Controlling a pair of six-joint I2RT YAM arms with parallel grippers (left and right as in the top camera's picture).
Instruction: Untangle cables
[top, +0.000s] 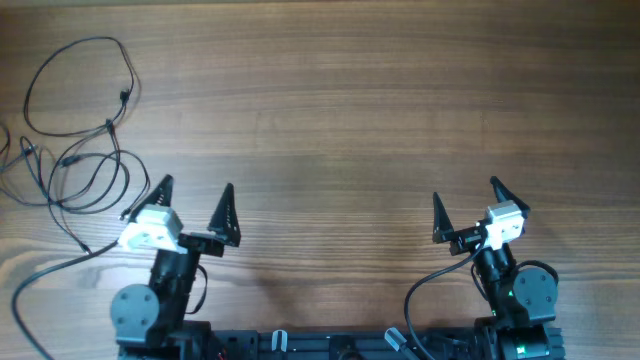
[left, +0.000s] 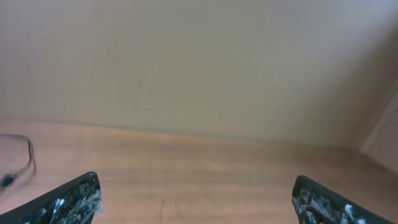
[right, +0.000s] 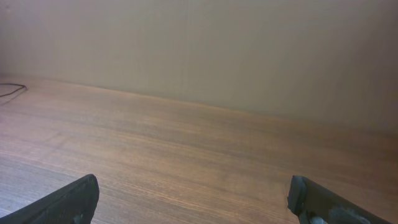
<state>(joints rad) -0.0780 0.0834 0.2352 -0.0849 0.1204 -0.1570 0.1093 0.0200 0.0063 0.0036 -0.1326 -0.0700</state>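
Observation:
The cables (top: 75, 150) are thin black cords lying in loose overlapping loops at the far left of the wooden table (top: 340, 110), with small plug ends among them. A bit of one cord shows at the left edge of the left wrist view (left: 25, 155), and a faint piece at the left of the right wrist view (right: 12, 90). My left gripper (top: 195, 205) is open and empty, just right of the loops' lower part. My right gripper (top: 467, 205) is open and empty, far from the cables at the table's front right.
A thicker black wire (top: 40, 285) fixed to the left arm curves along the front left. A plain beige wall (left: 199, 62) stands behind the table's far edge.

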